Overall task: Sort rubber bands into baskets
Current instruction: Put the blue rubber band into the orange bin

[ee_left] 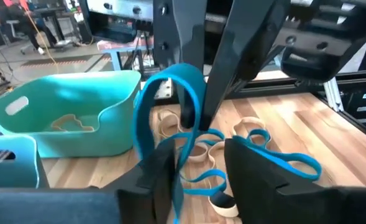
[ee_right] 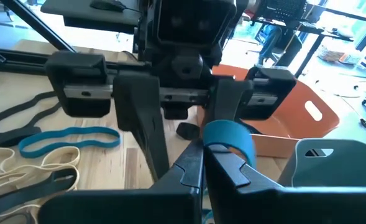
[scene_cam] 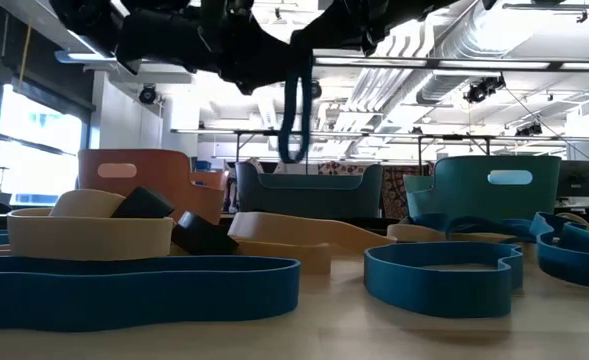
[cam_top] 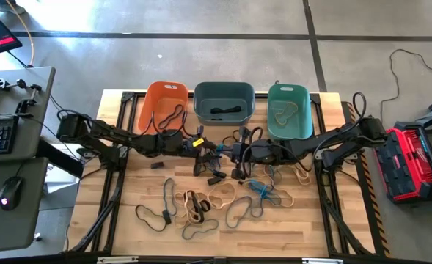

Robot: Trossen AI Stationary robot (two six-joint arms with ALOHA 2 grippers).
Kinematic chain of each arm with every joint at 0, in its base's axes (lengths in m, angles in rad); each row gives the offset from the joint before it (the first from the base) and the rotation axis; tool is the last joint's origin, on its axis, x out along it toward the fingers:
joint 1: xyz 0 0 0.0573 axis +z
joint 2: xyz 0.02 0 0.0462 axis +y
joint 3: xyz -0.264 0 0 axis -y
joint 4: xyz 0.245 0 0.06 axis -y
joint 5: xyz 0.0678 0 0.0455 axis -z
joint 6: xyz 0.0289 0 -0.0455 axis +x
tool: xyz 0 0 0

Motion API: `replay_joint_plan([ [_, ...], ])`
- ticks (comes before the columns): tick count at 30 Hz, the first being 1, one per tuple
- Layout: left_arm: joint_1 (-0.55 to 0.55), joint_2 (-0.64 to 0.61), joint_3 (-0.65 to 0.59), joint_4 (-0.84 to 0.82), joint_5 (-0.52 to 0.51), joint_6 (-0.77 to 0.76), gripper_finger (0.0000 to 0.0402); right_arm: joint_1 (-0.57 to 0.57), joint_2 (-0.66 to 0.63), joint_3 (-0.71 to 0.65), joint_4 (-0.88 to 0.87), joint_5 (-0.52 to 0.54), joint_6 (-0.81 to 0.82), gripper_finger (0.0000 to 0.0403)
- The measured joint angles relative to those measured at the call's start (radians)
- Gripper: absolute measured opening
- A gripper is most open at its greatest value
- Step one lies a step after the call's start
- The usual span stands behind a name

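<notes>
A flat blue band lies nearest the low camera, wide and ribbon-like. At table centre my right gripper has its jaws pressed together, pinching a blue loop that hangs limp between my two grippers. My left gripper faces it, jaws spread either side of that loop. Loose bands in tan, blue and black scatter toward 6 o'clock; the baskets line up at 12.
</notes>
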State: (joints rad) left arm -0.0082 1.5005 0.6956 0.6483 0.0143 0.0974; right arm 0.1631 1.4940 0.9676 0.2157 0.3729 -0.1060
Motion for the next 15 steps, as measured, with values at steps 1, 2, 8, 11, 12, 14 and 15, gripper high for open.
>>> replay_joint_plan([
  [1,0.0,0.0,0.001,0.001,0.0,0.0,0.011,0.0,0.0,0.0,0.0,-0.002,0.0,0.0],
  [2,0.0,0.0,0.001,0.002,0.0,0.001,0.0098,0.0,0.0,0.0,0.0,-0.003,0.001,0.0],
  [8,-0.002,-0.016,0.001,-0.016,-0.025,-0.008,0.001,0.0,0.0,0.0,-0.016,-0.003,0.004,0.0017],
  [11,-0.002,-0.052,0.001,-0.071,-0.07,-0.014,0.0007,0.0,0.0,0.0,-0.031,-0.003,0.004,0.0038],
  [12,-0.002,-0.072,0.001,-0.095,-0.081,-0.015,0.0006,0.0,0.0,0.0,-0.037,-0.001,0.004,0.0047],
  [14,-0.002,-0.119,0.001,-0.153,-0.107,-0.015,0.0003,0.0,0.0,0.0,-0.046,0.017,0.004,0.0064],
  [15,-0.001,-0.145,0.001,-0.181,-0.115,-0.016,0.0002,0.0,0.0,0.0,-0.052,0.021,0.005,0.007],
])
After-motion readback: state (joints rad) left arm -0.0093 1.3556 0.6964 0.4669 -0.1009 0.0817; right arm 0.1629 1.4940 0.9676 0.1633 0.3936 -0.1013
